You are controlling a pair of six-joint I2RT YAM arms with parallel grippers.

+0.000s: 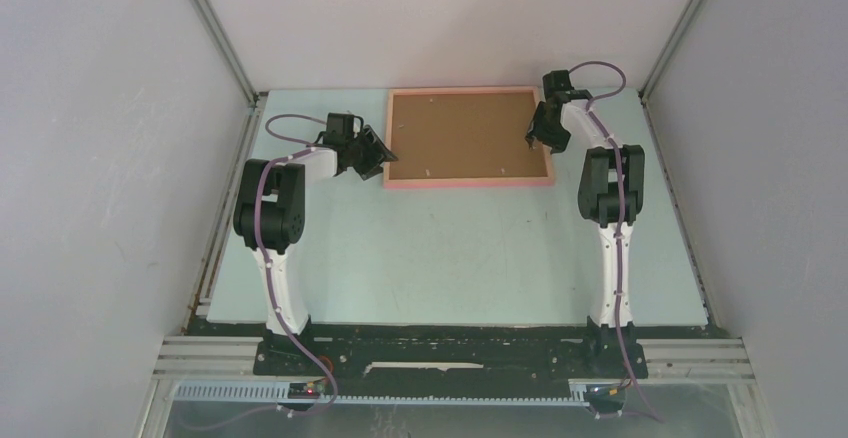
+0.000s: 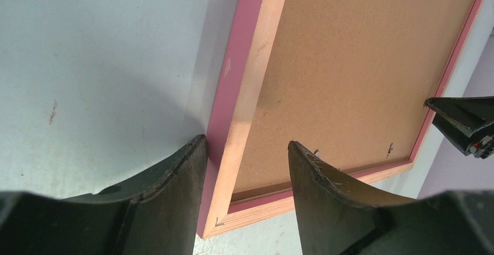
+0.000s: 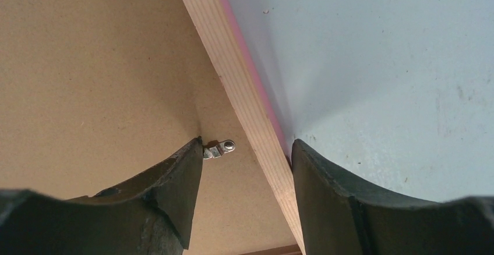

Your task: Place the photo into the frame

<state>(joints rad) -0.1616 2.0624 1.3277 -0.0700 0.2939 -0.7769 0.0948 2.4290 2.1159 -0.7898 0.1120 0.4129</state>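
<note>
— pale blue counter [image 1: 450,258], white walls [image 1: 100,108]. where's the frame [image 1: 470,180]?
— upper middle of the top view, lying face down, brown backing board [image 1: 465,133] up.
— and the tools?
— left tool [image 2: 247,145] straddles its left rail, released. right tool [image 3: 247,144] straddles the right rail, released too, one finger beside a metal clip [image 3: 220,148].

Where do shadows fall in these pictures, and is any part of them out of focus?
Top external view: soft, even light, no glare on the frame or its backing board. Left wrist view: a soft shadow lies on the table beside the frame, near the left hand; nothing looks blurred. Right wrist view: a similar shadow by the right hand; the small metal clip is sharp.
</note>
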